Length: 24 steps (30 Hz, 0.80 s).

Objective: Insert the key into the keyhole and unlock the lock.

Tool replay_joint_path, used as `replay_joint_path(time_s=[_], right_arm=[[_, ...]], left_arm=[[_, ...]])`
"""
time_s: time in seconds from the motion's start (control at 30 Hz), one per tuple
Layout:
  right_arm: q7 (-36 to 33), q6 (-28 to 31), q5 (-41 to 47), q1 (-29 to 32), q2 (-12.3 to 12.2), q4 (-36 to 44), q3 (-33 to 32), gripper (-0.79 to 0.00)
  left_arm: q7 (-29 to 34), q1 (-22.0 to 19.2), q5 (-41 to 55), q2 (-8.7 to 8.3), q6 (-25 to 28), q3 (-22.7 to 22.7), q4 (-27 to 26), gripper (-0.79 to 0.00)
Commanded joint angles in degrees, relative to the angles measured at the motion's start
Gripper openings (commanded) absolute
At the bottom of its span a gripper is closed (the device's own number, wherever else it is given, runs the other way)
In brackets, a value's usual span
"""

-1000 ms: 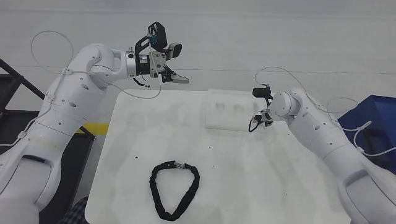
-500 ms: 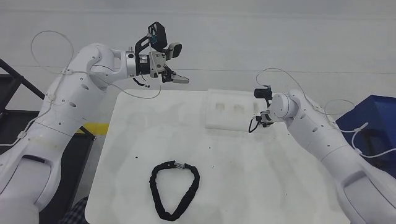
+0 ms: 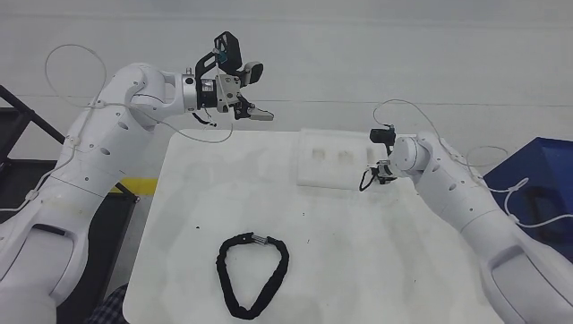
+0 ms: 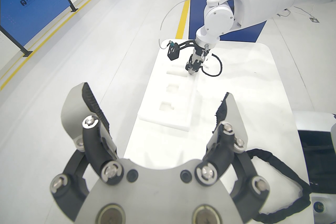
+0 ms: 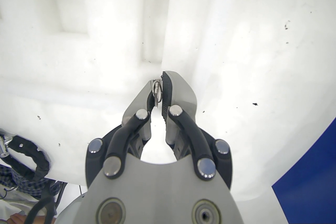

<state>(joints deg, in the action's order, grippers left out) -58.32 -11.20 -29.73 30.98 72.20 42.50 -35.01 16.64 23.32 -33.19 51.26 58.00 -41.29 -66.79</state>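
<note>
Slightly shifted since a second ago is the right arm's wrist, now a little further toward the right of the top view; the left arm is unchanged.

Top view: the left gripper (image 3: pixel 265 115) is held above the white table's (image 3: pixel 179 234) upper-left corner. The right gripper (image 3: pixel 376 174) is at the right end of the foam tray (image 3: pixel 331 170), and the black chain lock (image 3: pixel 252 273) is laid at lower centre.

Left wrist view: the left jaws are spread wide, with nothing gripped.

Right wrist view: the right jaws are closed on the key (image 5: pixel 156 94), just beside the tray's edge.
</note>
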Motion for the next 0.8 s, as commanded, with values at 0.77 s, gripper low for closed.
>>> replay_joint_path(time_s=[0.77], right_arm=[[-8.25,-3.77,-8.29,2.43,-3.69,17.98,-7.39,-0.785]], left_arm=[[0.0,0.0,0.0,0.0,0.0,0.0,0.0,0.0]])
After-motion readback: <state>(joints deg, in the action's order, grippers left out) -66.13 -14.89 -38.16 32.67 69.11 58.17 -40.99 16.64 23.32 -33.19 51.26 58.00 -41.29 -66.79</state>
